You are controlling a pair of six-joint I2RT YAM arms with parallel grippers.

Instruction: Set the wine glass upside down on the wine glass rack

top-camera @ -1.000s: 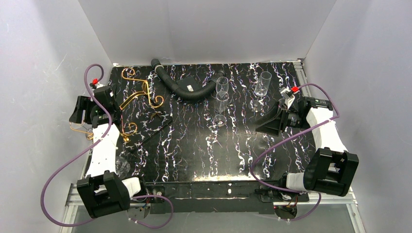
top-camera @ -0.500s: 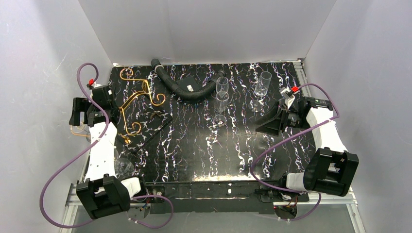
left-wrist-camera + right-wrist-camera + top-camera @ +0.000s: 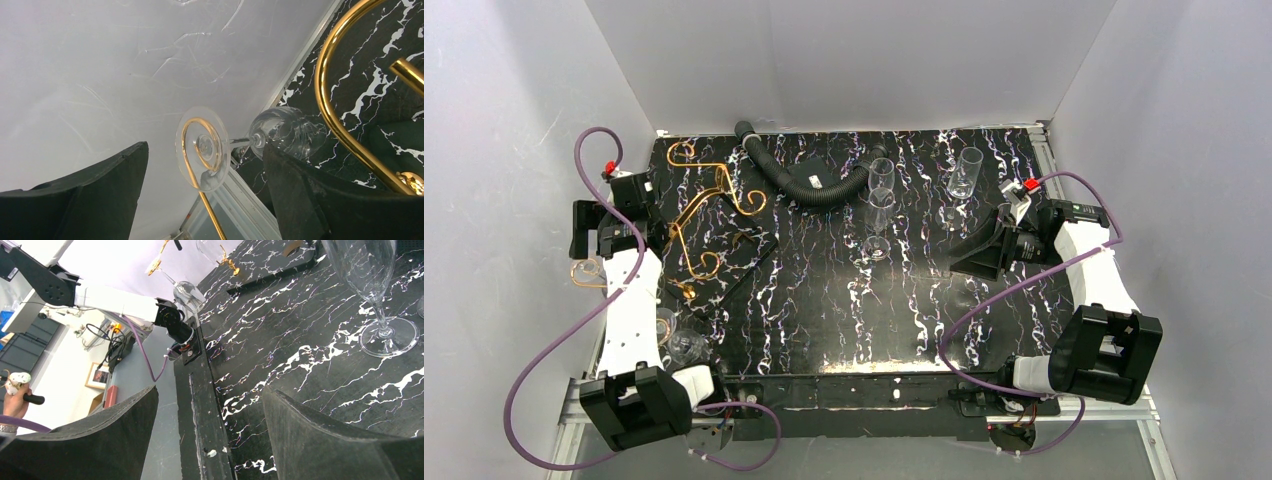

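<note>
Left wrist view: clear stemmed wine glass [image 3: 287, 136] shows btwn the black fingers of the left pincer [image 3: 205, 150], which stand wide apart & grip nothing. Its round foot lies against a spiral scroll of the thin gold wire rack [image 3: 407, 71], scroll visible thru the disc; bowl end is over the edge of the black white-veined marble surface [image 3: 370, 85]. Can't tell if the scroll actually carries the foot. Right wrist view has this glass bowl-down, stem running up to a gold scroll. Top external puts it at the left edge, just in front of the left pincer, w/ the rack spreading twd the far-left corner. On the right side of the surface the right pincer [image 3: 207, 390] is also apart & empty, near an upright clear flute [image 3: 372, 275]. Black corrugated hose [image 3: 809, 185] curves by the far edge.
</note>
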